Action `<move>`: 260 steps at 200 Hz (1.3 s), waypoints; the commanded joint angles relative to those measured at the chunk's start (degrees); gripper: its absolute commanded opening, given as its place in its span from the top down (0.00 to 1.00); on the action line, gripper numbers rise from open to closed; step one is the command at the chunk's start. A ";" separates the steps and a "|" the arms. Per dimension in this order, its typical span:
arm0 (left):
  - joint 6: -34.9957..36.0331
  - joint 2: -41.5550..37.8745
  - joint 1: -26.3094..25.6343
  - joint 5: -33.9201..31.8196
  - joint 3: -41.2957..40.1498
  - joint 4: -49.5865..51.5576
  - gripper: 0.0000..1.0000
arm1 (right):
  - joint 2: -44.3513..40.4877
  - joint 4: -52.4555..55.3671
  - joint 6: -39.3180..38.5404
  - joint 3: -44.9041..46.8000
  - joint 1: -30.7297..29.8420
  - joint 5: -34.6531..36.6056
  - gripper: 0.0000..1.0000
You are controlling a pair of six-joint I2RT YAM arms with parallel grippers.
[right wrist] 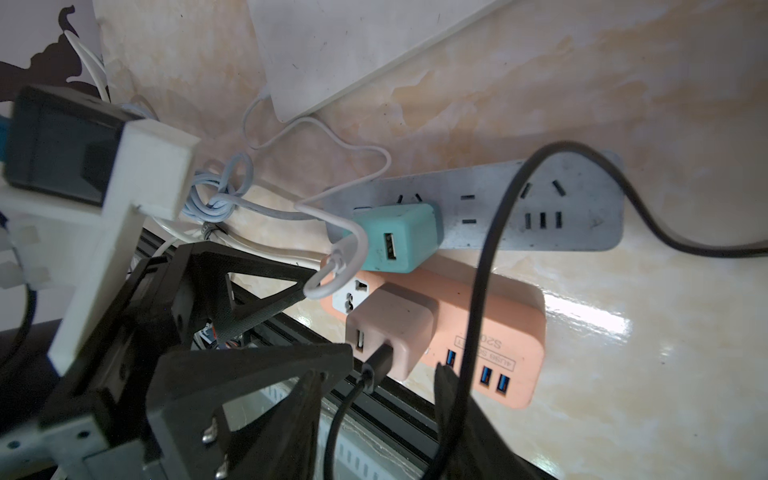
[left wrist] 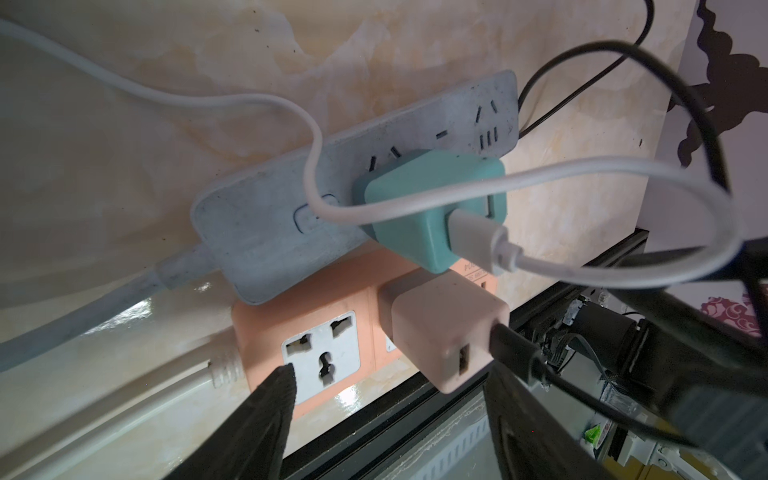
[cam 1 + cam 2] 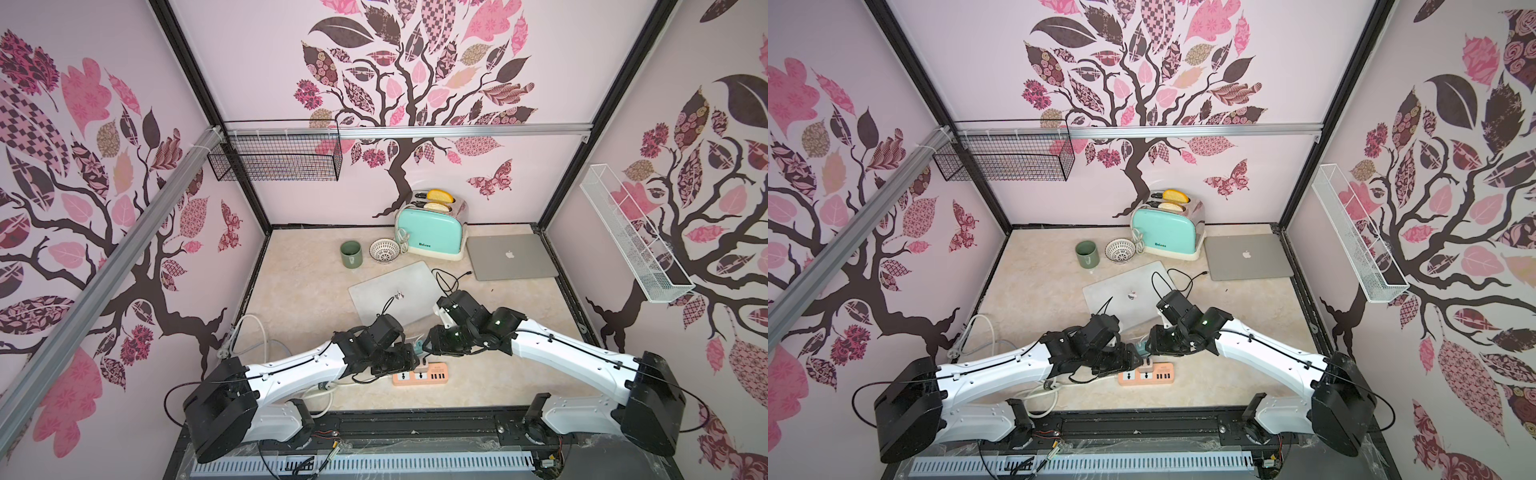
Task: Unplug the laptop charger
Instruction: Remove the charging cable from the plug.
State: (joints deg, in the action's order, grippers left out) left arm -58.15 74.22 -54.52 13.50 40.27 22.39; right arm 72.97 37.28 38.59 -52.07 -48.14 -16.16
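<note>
**Item 1, nearest the front edge.** Orange power strip (image 2: pixel 257 332) lies flat on the table (image 3: pixel 299 291), its long axis running side to side along that edge. A pink charger (image 2: pixel 444 328) stands plugged into the strip's top face. A black plug (image 2: pixel 515 353) sits in the charger's outer end, and its black cable (image 1: pixel 486 257) loops away toward the laptops. Judged to be the task's charger, since both pincers frame it.

**Item 2.** Left gripper (image 2: pixel 392 372) has its jaws apart, astride the pink charger and gripping nothing. One fingertip (image 2: pixel 282 378) is at the strip's empty socket — whether it presses there cannot be told.

**Item 3.** Right gripper (image 1: pixel 376 372) has its jaws apart on either side of the black plug. No contact shows, and nothing is held.

**Governing relation.** The charger lies between both pairs of jaws, with the arms about equally near, one reaching in from each end of the strip. Its prongs run square to the strip's face, so the pull should go straight off that face — with the strip held down.

**Item 4, just behind.** Grey power strip (image 2: pixel 257 224) lies alongside the orange one. It carries a teal charger (image 2: pixel 415 199), whose white cable (image 2: pixel 582 170) leads toward the near laptop (image 3: pixel 395 291).

**Item 5, far.** Second laptop (image 3: pixel 511 257), toaster (image 3: pixel 432 230), bowl (image 3: pixel 384 250) and mug (image 3: pixel 351 254).
</note>
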 commanded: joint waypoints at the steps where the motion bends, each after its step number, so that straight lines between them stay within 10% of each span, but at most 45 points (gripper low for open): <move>1: 0.82 1.12 -0.23 -1.27 -0.16 -0.42 0.26 | 0.09 0.28 0.59 -1.51 -0.62 1.47 0.56; 178: 3.20 2.21 -0.50 -3.45 -0.97 4.28 0.29 | -4.42 5.79 4.98 -9.70 -0.82 6.93 1.00; 260: 4.87 2.55 -0.50 -2.86 -1.37 5.19 0.29 | -5.45 11.93 6.34 -14.03 -0.81 13.18 1.00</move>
State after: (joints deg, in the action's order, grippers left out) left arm -55.27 75.88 -54.78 12.19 40.36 20.01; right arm 70.19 48.49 43.97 -60.49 -49.32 -7.46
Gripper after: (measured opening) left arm 0.713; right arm 0.057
